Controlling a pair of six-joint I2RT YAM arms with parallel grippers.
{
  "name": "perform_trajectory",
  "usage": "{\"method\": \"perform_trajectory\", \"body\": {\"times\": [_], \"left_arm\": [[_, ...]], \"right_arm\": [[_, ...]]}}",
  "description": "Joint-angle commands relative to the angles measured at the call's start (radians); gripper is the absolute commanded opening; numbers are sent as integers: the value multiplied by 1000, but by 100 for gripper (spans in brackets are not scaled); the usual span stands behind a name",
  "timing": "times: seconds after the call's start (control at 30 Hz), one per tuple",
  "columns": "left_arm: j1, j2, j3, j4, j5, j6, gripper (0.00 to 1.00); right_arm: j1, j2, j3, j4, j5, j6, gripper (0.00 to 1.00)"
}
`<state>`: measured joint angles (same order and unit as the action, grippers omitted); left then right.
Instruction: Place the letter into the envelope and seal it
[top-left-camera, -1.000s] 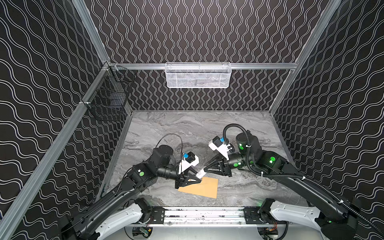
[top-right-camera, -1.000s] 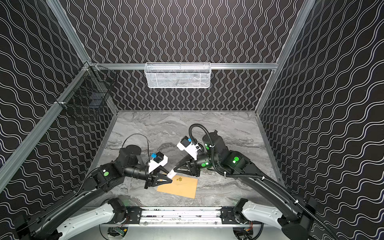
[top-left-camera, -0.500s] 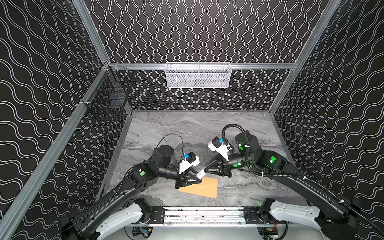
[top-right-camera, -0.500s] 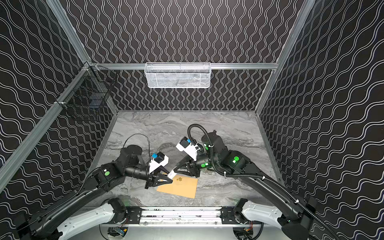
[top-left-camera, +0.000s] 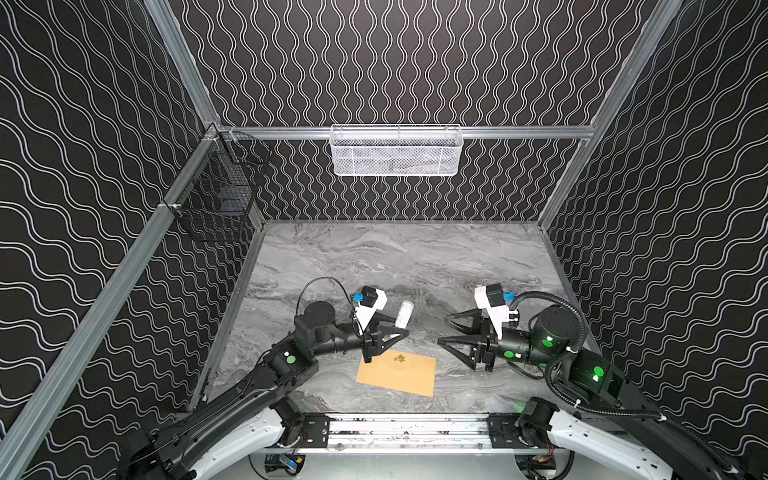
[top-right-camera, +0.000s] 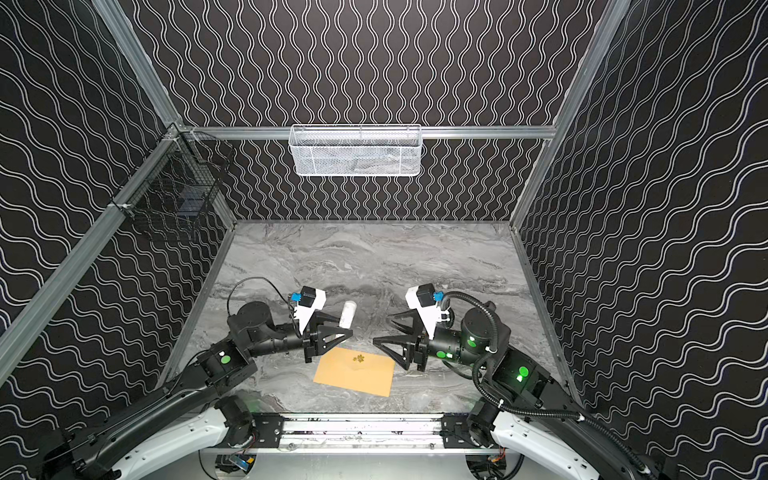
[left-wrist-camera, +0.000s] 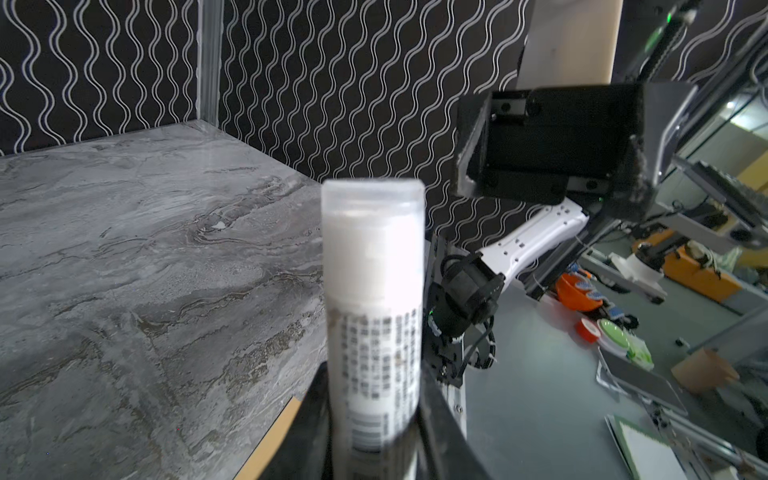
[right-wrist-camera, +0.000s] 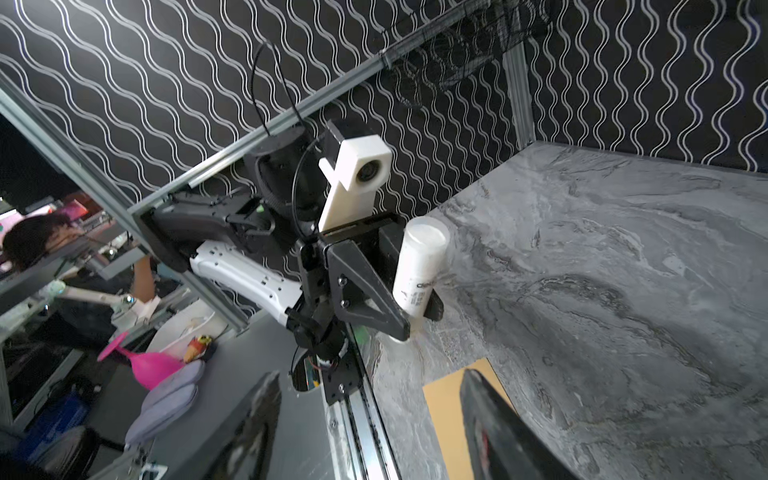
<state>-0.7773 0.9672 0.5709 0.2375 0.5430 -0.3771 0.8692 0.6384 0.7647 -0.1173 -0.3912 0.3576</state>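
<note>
In both top views the envelope (top-left-camera: 397, 374) (top-right-camera: 353, 372) lies flat on the near desk (top-left-camera: 395, 257), gold flower up, between the arms. The left fingers (top-left-camera: 392, 333) grasp a white tube (top-left-camera: 404, 314) just beyond its far-left corner. The right fingers (top-left-camera: 455, 344) stand spread and empty to its right. A white basket (top-left-camera: 397, 151) hangs on the far wall, a black basket (top-left-camera: 218, 199) on the left wall.

Left wrist: the tube (left-wrist-camera: 374, 291) is clamped upright and blocks the middle.

Right wrist: the envelope's corner (right-wrist-camera: 449, 411) shows between the spread fingers (right-wrist-camera: 494, 428).
</note>
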Motion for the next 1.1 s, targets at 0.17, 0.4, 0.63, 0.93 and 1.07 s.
{"method": "perform_trajectory", "body": {"times": [0.17, 0.4, 0.63, 0.93, 1.07], "left_arm": [[-2, 42, -18, 247, -52, -194, 0], [-2, 70, -37, 301, -33, -237, 0], [-5, 95, -40, 358, 6, -257, 0], [-17, 99, -42, 373, 2, -257, 0], [-23, 107, -40, 385, 2, -254, 0]], "right_arm": [[26, 118, -52, 313, 86, 137, 70], [29, 208, 4, 319, 79, 82, 70], [29, 308, 75, 323, 39, 59, 69], [30, 343, 121, 309, 49, 73, 63], [30, 379, 148, 261, 38, 70, 61]]}}
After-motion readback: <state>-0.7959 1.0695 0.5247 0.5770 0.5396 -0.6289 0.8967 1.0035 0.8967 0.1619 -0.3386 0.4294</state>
